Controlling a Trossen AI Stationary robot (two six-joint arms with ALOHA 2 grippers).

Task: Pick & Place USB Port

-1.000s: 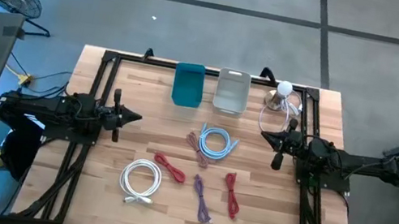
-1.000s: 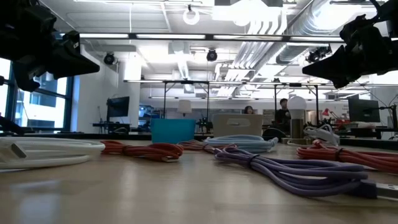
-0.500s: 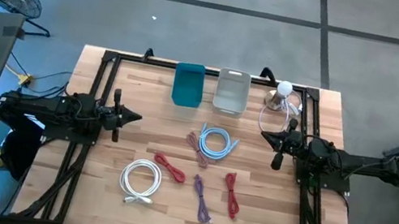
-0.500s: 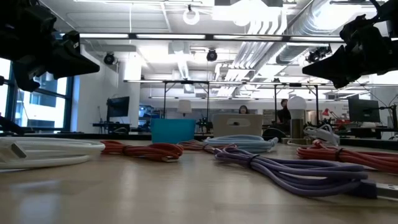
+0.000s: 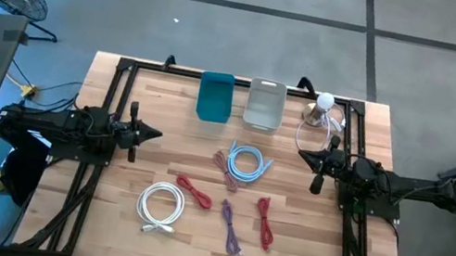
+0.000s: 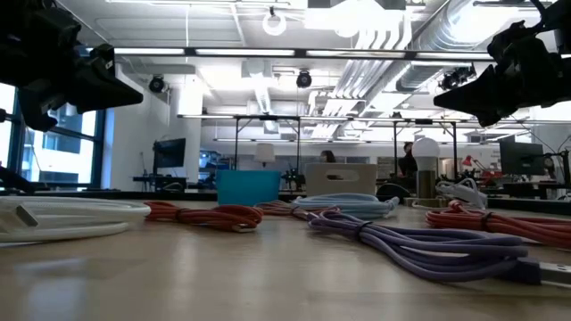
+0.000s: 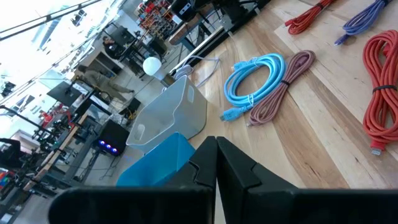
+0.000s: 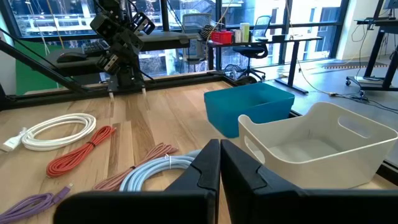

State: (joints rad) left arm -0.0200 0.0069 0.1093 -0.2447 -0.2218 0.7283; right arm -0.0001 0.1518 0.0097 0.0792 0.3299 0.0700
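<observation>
I have not started: my left gripper (image 5: 155, 132) and right gripper (image 5: 301, 154) hover pinched shut and empty, coiled USB cables (image 5: 247, 164) lie mid-table, needing open fingers and descent toward the teal plastic bin (image 5: 215, 96).

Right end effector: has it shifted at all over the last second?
No. In the high view the right end effector sits in the same spot beside the light blue cable, with the lamp behind it, shut and holding nothing.
</observation>
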